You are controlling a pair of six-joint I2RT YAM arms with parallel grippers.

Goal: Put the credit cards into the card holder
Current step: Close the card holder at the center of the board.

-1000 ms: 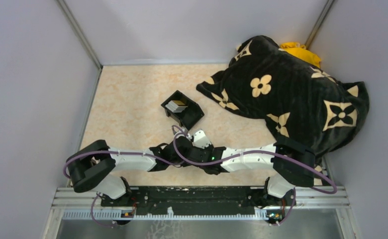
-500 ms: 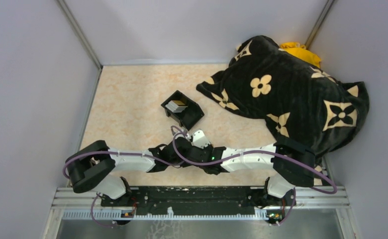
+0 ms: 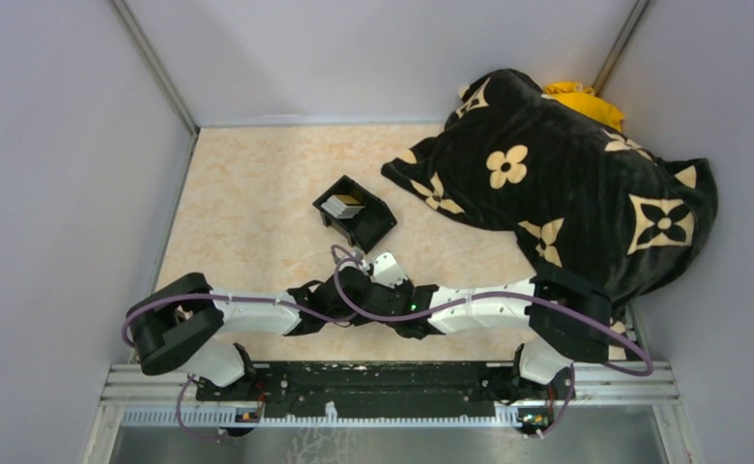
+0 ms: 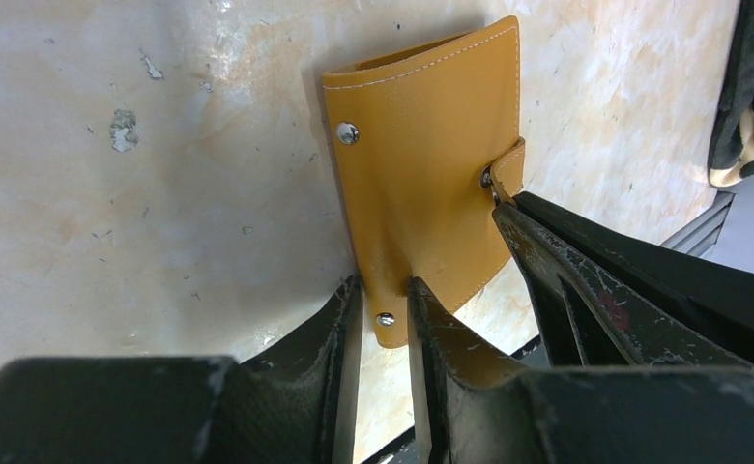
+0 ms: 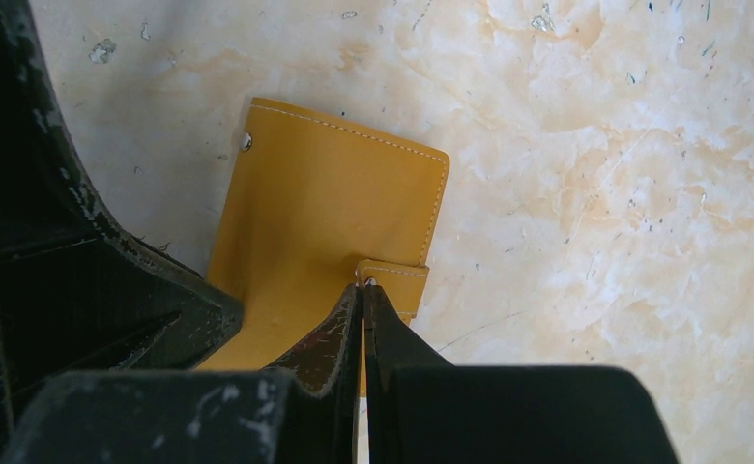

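Enclosure: grey walls on three sides. The table is a pale marbled sheet, scuffed and pitted in the wrist views, with bare surface to the left and far left.

Far right: a black blanket with cream flower marks is heaped over a good share of the table. It is close to the work.

Both arms reach in to meet at near centre. Just beyond them stands the black box, open-topped, with the credit cards stacked inside at its far-left side.

The card holder is folded closed and held between the two end effectors, hidden under them from above. Its long axis runs away from the left wrist camera. I cannot tell whether any edge rests on the table.

The left end effector is narrow, clamped across the holder's near corner by a stud. The right end effector is fully closed, its tips pinched on the tab at the holder's side edge.

Judgement: the coming move turns on tab against clamp. The right must pull the tab away from the left's hold to unsnap it. The cards lie on the far side, about equally close to either arm. Risk: the thin tab slipping out.
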